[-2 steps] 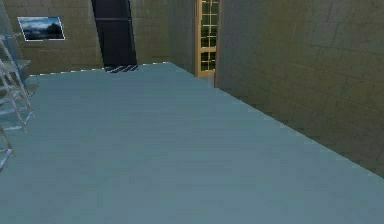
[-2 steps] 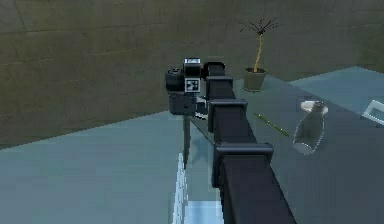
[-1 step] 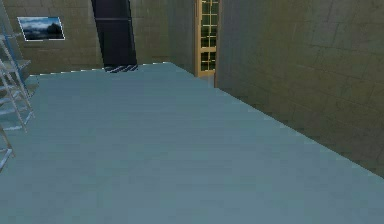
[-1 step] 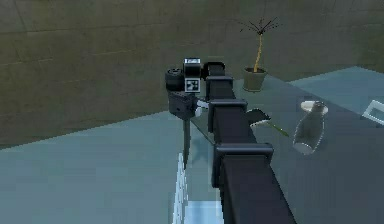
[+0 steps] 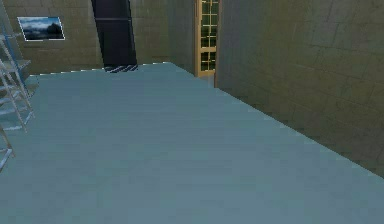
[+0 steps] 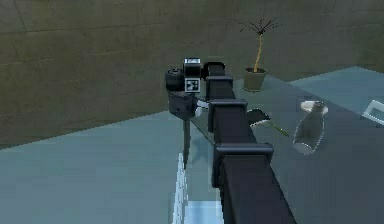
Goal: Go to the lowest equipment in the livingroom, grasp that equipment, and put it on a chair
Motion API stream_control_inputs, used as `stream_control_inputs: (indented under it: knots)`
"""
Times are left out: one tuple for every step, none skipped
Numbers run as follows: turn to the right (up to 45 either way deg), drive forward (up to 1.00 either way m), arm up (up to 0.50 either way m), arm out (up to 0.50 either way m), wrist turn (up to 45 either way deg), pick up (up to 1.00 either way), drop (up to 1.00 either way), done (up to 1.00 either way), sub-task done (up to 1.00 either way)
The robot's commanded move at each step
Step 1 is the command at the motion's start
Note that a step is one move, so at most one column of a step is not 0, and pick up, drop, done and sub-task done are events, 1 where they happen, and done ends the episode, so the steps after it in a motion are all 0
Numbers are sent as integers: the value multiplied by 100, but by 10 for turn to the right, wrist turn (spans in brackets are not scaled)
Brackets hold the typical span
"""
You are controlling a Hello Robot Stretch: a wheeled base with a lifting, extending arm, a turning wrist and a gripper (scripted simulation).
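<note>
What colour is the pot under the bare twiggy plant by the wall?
The small round plant pot is brownish tan, clearest in the arm side view.

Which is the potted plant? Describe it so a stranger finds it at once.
Follow the dark olive wall toward the arm side view's right. Before it stands the potted plant: thin bare twigs in a tan pot, unlike the pale glassy vessel in front.
</note>
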Motion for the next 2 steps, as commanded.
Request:
stream_control_inputs:
  knots:
    - [0,0,-50,0,0,0,0,0,0]
    - [0,0,0,0,0,0,100,0,0]
